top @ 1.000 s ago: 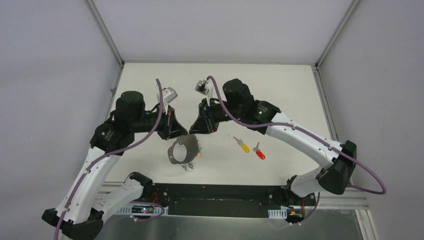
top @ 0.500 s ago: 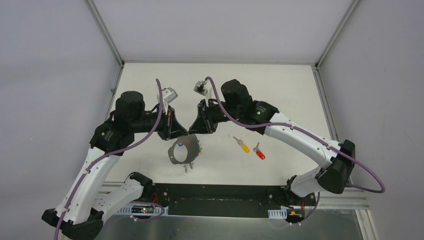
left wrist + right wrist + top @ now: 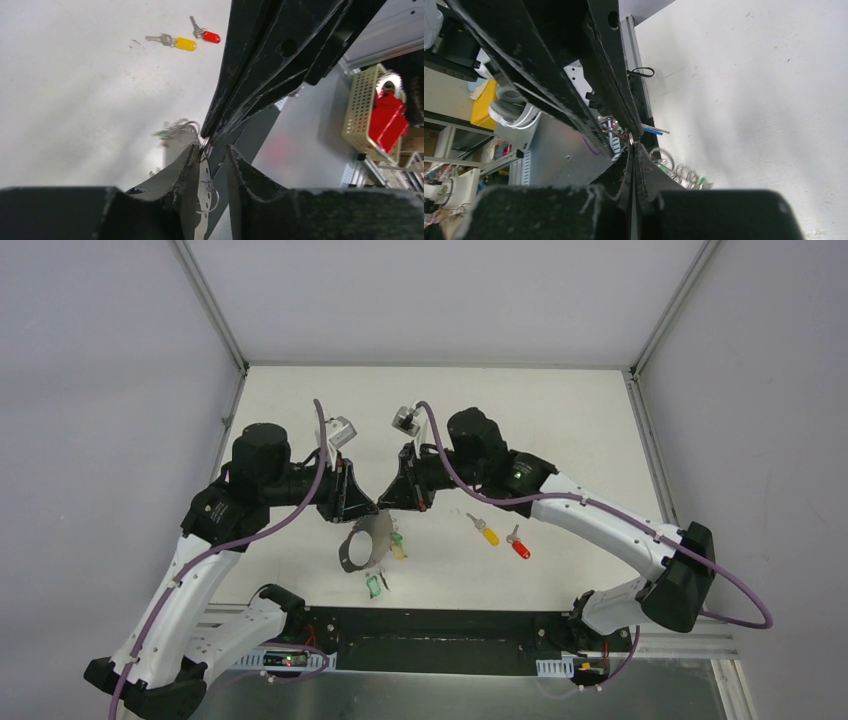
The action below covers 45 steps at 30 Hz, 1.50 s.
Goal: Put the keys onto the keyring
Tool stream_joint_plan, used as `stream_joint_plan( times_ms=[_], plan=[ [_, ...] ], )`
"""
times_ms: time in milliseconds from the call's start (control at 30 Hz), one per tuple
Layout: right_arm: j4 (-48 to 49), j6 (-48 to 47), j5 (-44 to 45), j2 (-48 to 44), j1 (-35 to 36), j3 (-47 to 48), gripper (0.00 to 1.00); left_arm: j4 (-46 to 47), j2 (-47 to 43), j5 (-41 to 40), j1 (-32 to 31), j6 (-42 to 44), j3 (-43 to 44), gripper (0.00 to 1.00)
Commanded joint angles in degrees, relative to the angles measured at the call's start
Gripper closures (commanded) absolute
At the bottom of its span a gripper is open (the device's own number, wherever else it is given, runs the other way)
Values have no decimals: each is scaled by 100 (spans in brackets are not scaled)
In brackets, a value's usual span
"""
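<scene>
The keyring (image 3: 362, 545), a thin grey hoop, hangs with its round opening in view above the table, below the two grippers where they meet. My right gripper (image 3: 386, 507) is shut on its flat band (image 3: 632, 210). My left gripper (image 3: 371, 509) faces it tip to tip and stands open by a narrow gap. The band (image 3: 204, 190) lies against its left finger (image 3: 187, 165). Green-tagged keys (image 3: 375, 586) dangle at the hoop's lower side, blurred in the left wrist view (image 3: 167, 132). A yellow-tagged key (image 3: 488, 532) and a red-tagged key (image 3: 518, 545) lie on the table to the right.
The white table (image 3: 560, 440) is walled by grey panels with metal frame posts (image 3: 208, 305). A black base rail (image 3: 440, 640) runs along the near edge. Purple cables (image 3: 320, 430) loop over both wrists.
My left jaws have parted while my right jaws have closed on the band. The hoop has turned narrower and one green key has swung lower.
</scene>
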Motion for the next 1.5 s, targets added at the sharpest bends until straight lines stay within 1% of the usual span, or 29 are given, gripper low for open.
stream_joint_plan(
  times_ms=[0,133,200,300,433,533,667,733,867,900,1000,1167,1233,1333,1400,1467],
  plan=[
    [1367,139,361,-589,22,-712,100,765,-104,558,-50,-268,-1,67],
    [1848,122,640,-1053,13,-1275,100,1112,-252,581,-50,-387,-71,54],
    [1978,93,694,-1222,13,-1478,100,1378,-406,565,-50,-463,-204,50],
    [2368,88,671,-1454,13,-1794,100,1842,-718,563,-51,-506,-519,47],
    [2901,-8,530,-1733,13,-2199,100,2505,-1185,669,-50,-489,-1074,45],
    [3093,-222,309,-1901,13,-2393,100,3197,-1543,965,-50,-413,-1503,45],
    [3164,-757,-119,-2076,13,-2484,100,3936,-2013,1432,-50,-3,-1912,46],
    [3144,-1065,-311,-2164,13,-2509,100,4057,-2182,1564,-53,254,-2032,46],
    [3172,-2161,-814,-2392,26,-2643,100,4203,-2382,1793,-51,628,-2187,46],
    [3200,-2386,-902,-2454,24,-2690,100,4237,-2409,1857,-50,829,-2219,46],
    [3198,-3074,-1001,-2619,30,-2816,100,4297,-2445,1986,-50,1076,-2273,47],
    [3171,-3929,-1243,-2768,52,-2967,100,4457,-2293,2274,-54,1264,-2278,53],
    [3343,-4106,-1270,-2785,70,-3078,100,4538,-2203,2377,-50,1272,-2274,57],
    [3640,-4162,-1264,-2785,95,-3213,100,4830,-2064,2387,-58,1038,-2292,59],
    [3819,-3942,-1176,-2757,100,-3221,100,4983,-2010,2266,-74,896,-2302,62],
    [4039,-3575,-986,-2709,109,-3228,100,5031,-2006,2043,-97,769,-2315,63]
  ],
)
